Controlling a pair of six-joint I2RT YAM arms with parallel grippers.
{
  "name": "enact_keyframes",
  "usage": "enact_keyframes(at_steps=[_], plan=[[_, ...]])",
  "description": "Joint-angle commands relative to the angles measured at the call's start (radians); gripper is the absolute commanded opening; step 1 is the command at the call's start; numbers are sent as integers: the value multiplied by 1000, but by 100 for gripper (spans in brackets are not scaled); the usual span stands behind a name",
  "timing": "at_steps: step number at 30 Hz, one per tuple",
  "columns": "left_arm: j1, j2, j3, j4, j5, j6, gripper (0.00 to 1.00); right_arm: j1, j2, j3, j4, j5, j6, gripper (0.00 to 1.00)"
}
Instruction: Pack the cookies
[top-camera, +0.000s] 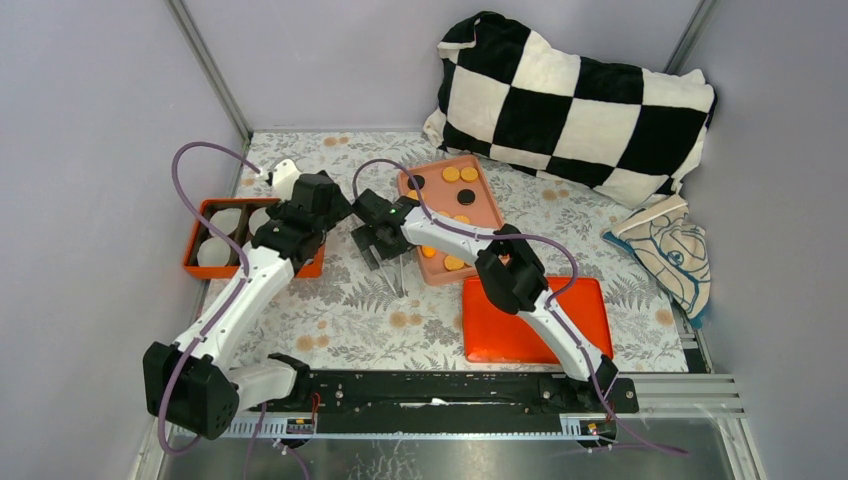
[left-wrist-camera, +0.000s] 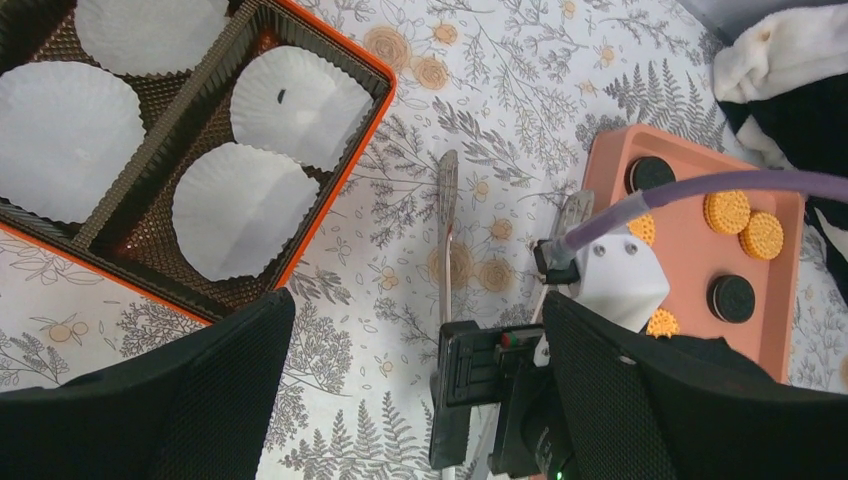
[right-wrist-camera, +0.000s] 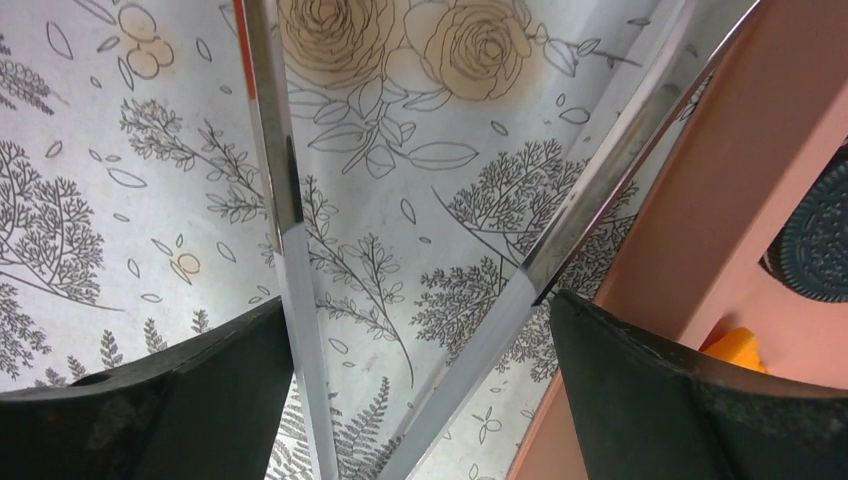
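Note:
The cookies (top-camera: 460, 175) are golden-orange and black discs on a pink tray (top-camera: 485, 195); they also show in the left wrist view (left-wrist-camera: 727, 211) and, as one black disc and part of an orange one, in the right wrist view (right-wrist-camera: 815, 240). Metal tongs (top-camera: 392, 270) lie on the floral cloth left of the tray. My right gripper (top-camera: 375, 240) is open low over them, a finger outside each arm of the tongs (right-wrist-camera: 275, 170). My left gripper (left-wrist-camera: 415, 300) is open and empty above the cloth, between the tongs and an orange box (top-camera: 195, 240) lined with white paper cups (left-wrist-camera: 290, 105).
A flat red lid (top-camera: 530, 320) lies at the near right. A checkered pillow (top-camera: 570, 100) leans at the back right, with a folded printed cloth (top-camera: 665, 250) below it. Grey walls close in both sides.

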Motion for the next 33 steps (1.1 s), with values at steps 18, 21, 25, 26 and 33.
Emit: enact_keyframes(at_steps=[18, 21, 25, 26, 33], plan=[[-18, -200, -12, -45, -119, 2, 98, -18, 68, -66, -9, 37, 20, 53], [-17, -185, -23, -34, -116, 3, 99, -18, -2, -87, -7, 56, 2, 42], [-15, -132, -21, -41, -95, -13, 99, -17, -118, -113, -20, 62, -17, 37], [-14, -118, -19, -45, -88, -18, 99, -16, -163, -120, -28, 64, -20, 37], [4, 14, 25, -47, -52, -45, 99, -16, -393, -204, -45, 55, -30, 39]])
